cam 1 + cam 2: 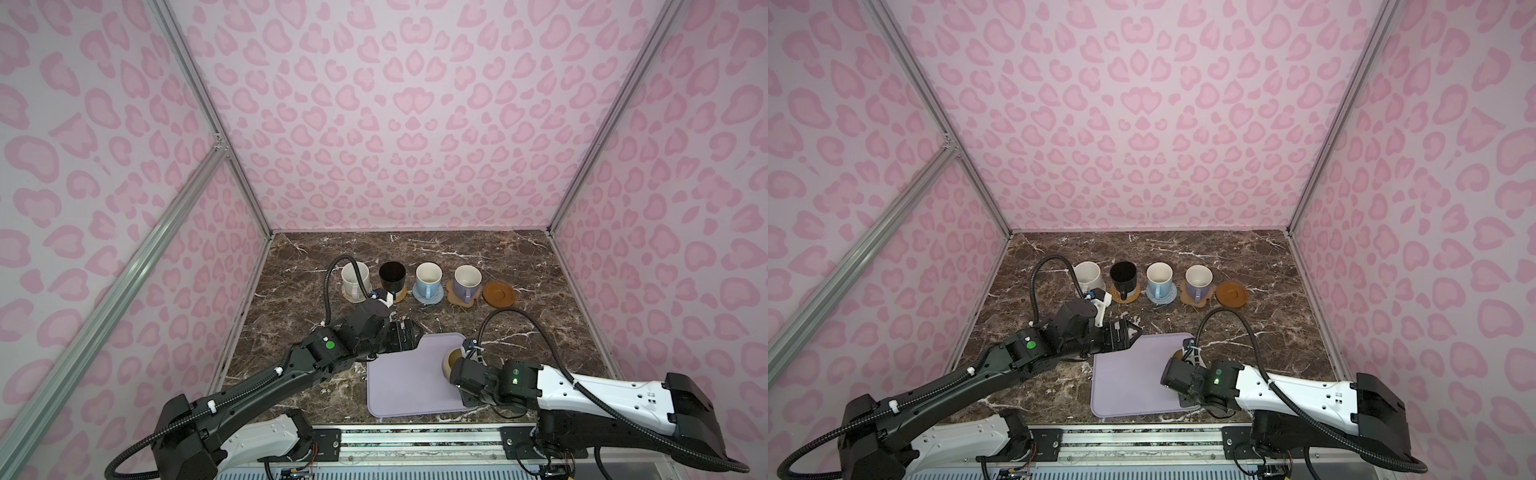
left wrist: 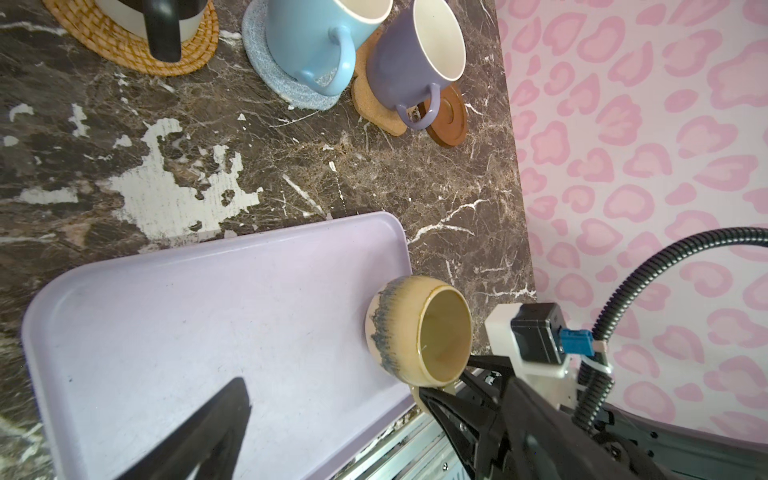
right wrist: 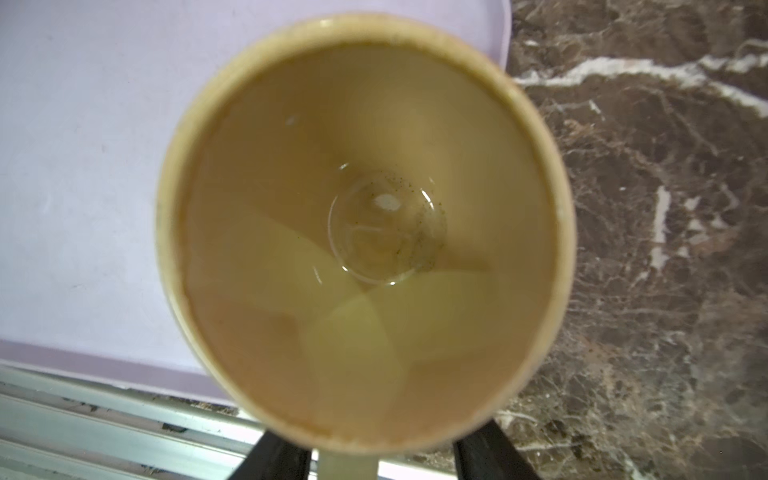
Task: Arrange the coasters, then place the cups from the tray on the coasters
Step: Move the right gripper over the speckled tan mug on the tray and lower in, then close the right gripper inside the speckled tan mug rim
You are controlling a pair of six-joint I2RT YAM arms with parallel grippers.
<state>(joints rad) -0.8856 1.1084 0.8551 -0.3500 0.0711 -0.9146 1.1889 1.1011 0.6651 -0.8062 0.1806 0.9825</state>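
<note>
Beige mug (image 3: 365,232), handle between part-spread jaws of right gripper (image 3: 382,455), wrist low over tray (image 3: 83,166); left gripper (image 1: 409,337) agape.

High over the near edge in both top views, facing down on the whole counter (image 1: 540,270). From behind the left gripper (image 1: 411,336), over the tray (image 2: 166,332) toward the beige cup (image 2: 415,328); from the right gripper (image 3: 386,461), close into that same cup.
</note>
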